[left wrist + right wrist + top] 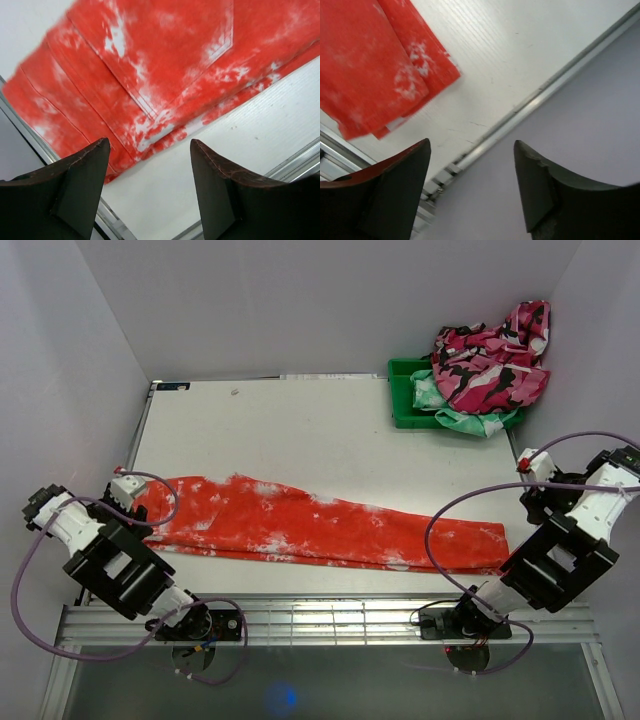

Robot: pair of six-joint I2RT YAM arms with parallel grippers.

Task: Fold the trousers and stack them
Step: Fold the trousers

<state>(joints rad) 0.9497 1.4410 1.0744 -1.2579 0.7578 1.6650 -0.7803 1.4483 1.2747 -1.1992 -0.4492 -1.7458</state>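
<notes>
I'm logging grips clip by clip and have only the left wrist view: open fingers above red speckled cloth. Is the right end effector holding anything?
Observer: No. The right end effector is open with nothing between its fingers. The cuff end of the trousers lies on the table apart from it.
Operator: Are the trousers bunched or spread out?
Observer: Spread flat in one long strip across the near part of the table, one leg lying on the other.
Operator: Anything else out there?
Observer: A green bin sits at the far right corner, with a pink camouflage garment heaped over a mint-green garment.
</notes>
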